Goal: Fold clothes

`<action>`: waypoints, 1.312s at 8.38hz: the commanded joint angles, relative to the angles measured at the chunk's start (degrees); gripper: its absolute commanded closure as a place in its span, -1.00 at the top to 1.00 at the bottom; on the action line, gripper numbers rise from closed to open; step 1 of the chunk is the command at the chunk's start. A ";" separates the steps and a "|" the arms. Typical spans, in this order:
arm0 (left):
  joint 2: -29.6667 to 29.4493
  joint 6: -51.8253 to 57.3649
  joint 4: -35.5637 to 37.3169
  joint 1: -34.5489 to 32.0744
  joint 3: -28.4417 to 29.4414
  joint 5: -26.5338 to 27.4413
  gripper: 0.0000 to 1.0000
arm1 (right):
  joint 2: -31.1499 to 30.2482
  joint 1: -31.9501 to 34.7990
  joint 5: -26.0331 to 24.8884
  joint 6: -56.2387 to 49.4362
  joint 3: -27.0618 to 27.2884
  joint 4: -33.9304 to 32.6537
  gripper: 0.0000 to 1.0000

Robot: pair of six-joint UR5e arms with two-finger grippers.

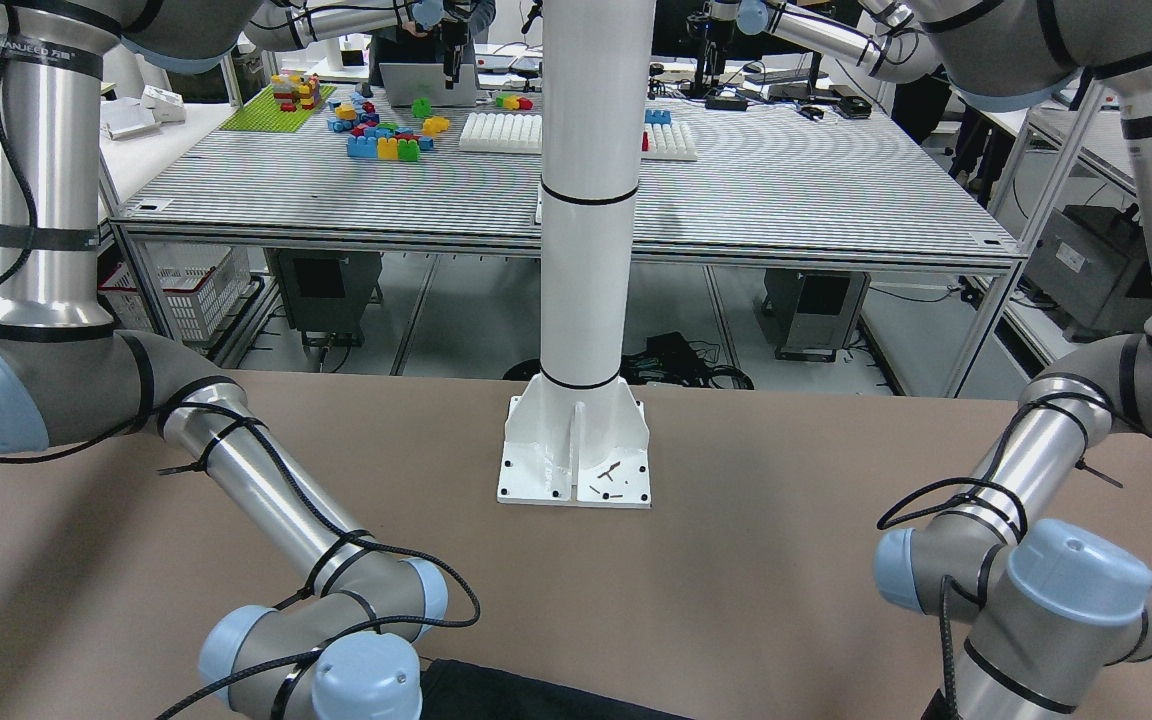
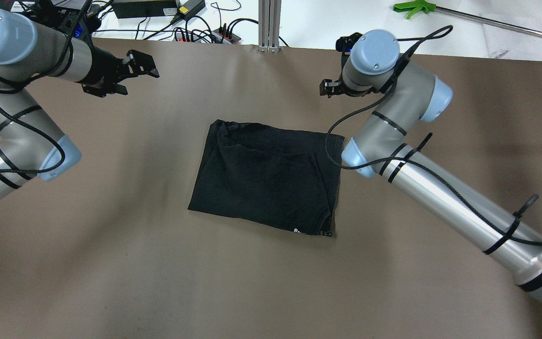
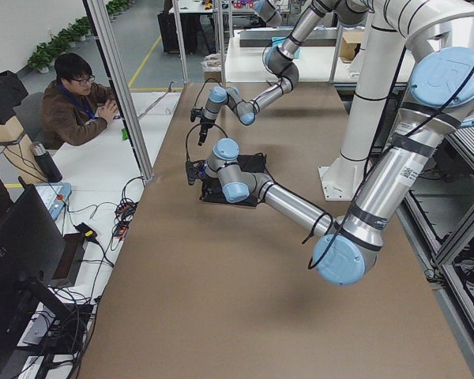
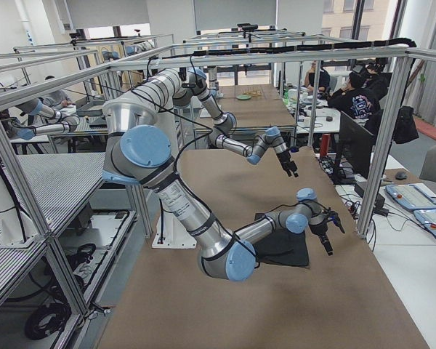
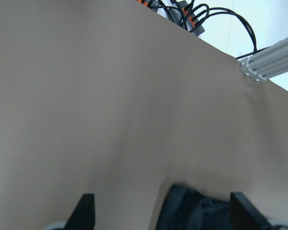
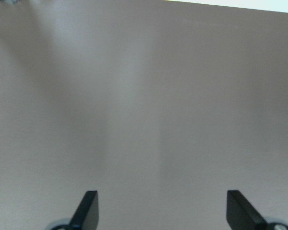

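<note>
A black garment (image 2: 266,179) lies flat in the middle of the brown table cover (image 2: 111,263), folded into a rough rectangle. Its near right corner carries a small white print (image 2: 298,230), and its far left corner is bunched into soft wrinkles. The right arm's joint hangs over the garment's right edge, and a black cable (image 2: 330,141) from that arm loops across the same edge.

Beyond the garment's far right corner, the right gripper (image 2: 330,88) hovers near the table's far side, apart from the fabric. Its wrist camera shows its two dark fingers (image 6: 89,208) spread wide over bare table cover, with nothing between them.

The left gripper (image 2: 134,70) hangs over the far left part of the table, well apart from the garment. Its jaws also stand wide apart and grip nothing; in its wrist view, a corner of the black fabric shows low between the fingertips (image 5: 86,211).

Past the table's far edge lie a power strip (image 2: 214,34) with plugged cables, an aluminium post (image 2: 269,23) and a green tool (image 2: 414,7).
</note>
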 commanded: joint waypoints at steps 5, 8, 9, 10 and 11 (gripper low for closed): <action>4.42 42.66 17.93 -16.03 -0.22 4.25 1.00 | -24.64 24.78 7.52 -49.54 19.34 -18.92 0.88; 10.66 54.05 18.28 -16.99 -2.34 16.56 1.00 | -33.69 29.29 -0.61 -52.35 18.73 -14.46 0.88; 13.46 60.37 18.02 -18.39 -2.34 17.19 1.00 | -36.17 29.91 -2.49 -52.61 18.72 -10.43 0.88; 14.80 66.52 17.76 -20.06 -2.42 18.76 1.00 | -37.15 30.87 -2.42 -53.75 18.72 -8.82 0.88; 16.29 67.80 17.76 -20.86 -3.82 18.86 1.00 | -37.24 31.49 -2.16 -55.06 19.07 -8.80 0.88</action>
